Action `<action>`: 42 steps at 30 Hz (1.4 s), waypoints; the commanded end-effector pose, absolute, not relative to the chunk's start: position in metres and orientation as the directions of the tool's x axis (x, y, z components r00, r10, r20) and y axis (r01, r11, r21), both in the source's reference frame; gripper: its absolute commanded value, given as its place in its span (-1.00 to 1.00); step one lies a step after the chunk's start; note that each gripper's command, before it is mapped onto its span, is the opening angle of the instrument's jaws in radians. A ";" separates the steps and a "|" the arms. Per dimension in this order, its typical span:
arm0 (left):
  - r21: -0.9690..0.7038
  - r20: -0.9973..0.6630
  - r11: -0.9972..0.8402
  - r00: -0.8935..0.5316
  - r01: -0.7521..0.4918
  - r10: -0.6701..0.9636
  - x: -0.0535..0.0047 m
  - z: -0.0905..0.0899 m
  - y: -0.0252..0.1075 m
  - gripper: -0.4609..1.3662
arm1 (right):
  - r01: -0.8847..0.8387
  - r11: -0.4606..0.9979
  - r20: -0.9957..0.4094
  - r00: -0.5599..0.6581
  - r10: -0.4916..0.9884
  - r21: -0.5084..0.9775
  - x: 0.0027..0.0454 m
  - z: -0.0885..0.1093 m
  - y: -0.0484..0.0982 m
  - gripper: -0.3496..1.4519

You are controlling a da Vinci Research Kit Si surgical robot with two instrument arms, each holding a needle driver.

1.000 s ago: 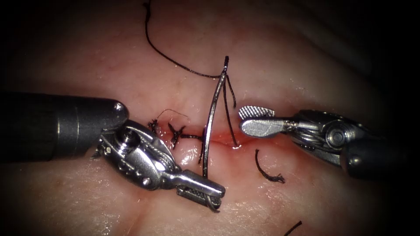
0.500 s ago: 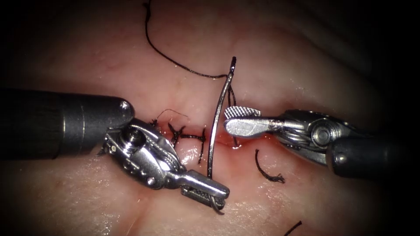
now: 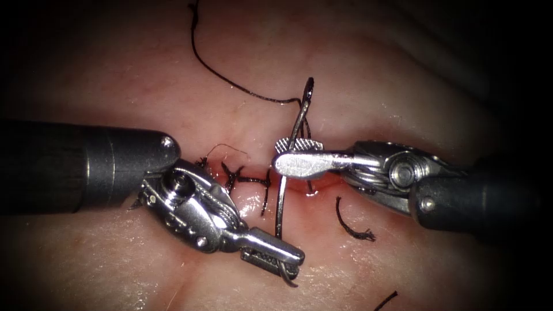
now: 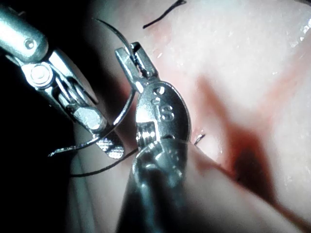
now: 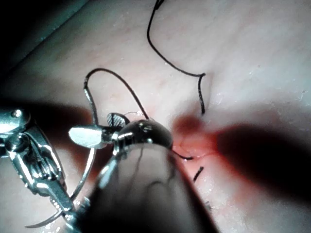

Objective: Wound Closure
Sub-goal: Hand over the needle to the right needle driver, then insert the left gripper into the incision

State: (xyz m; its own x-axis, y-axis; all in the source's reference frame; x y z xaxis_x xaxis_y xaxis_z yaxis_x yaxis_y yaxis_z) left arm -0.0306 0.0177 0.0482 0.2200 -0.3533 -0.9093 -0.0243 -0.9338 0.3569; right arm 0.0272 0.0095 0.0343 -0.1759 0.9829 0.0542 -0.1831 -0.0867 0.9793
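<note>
My left tool comes in from the left, shut on the curved needle close to its pointed end. The needle stands free above the tissue and rises over the cut, just right of the stitches. My right tool is open, one jaw on each side of the needle's middle. The thread runs from the needle's tail into the cut, and a second strand lies on the tissue to the upper left. The left wrist view shows the left tool gripping the needle. The right wrist view shows the open right tool at the needle.
Two finished dark stitches cross the cut left of the needle. A cut end of thread lies right of the cut, and another lies near the front edge. Red fluid wets the tissue along the cut.
My right tool has moved left until its open jaws straddle the needle's middle. The left tool has shifted slightly right with the needle, whose tail now leans further right.
</note>
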 end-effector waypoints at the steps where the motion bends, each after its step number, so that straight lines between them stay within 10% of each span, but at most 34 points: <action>1: 0.357 -0.909 -0.934 0.219 -0.022 -0.353 -0.0307 0.048 0.018 -0.88 | -0.179 -0.086 0.054 -0.176 0.983 0.980 0.0274 0.034 0.009 0.78; 10: 0.364 -0.908 -0.931 0.214 -0.025 -0.361 -0.0310 0.048 0.017 -0.88 | -0.178 -0.087 0.055 -0.177 0.983 0.980 0.0277 0.034 0.009 0.55; 12: 0.365 -0.908 -0.931 0.214 -0.025 -0.361 -0.0310 0.048 0.017 -0.88 | -0.178 -0.087 0.055 -0.177 0.983 0.980 0.0277 0.034 0.009 0.19; 14: 0.365 -0.908 -0.931 0.214 -0.025 -0.362 -0.0311 0.048 0.017 -0.88 | -0.178 -0.081 0.049 -0.175 0.983 0.981 0.0277 0.034 0.009 -1.00; 24: 0.352 -0.912 -0.936 0.215 -0.021 -0.348 -0.0312 0.048 0.017 -0.88 | -0.207 -0.016 -0.018 -0.161 0.987 0.978 0.0271 0.034 0.010 -1.00; 27: 0.292 -0.933 -0.956 0.217 -0.008 -0.287 -0.0314 0.048 0.017 0.11 | -0.209 -0.006 -0.028 -0.158 0.987 0.978 0.0270 0.034 0.011 -1.00; 31: 0.178 -0.959 -0.983 0.216 -0.050 -0.184 -0.0315 0.048 0.017 0.82 | -0.212 0.012 -0.045 -0.153 0.987 0.977 0.0269 0.034 0.011 -1.00; 42: -0.006 -0.991 -0.993 0.133 -0.114 -0.009 -0.0305 0.048 0.017 0.73 | -0.220 0.118 -0.145 -0.112 0.983 0.968 0.0247 0.034 0.011 -1.00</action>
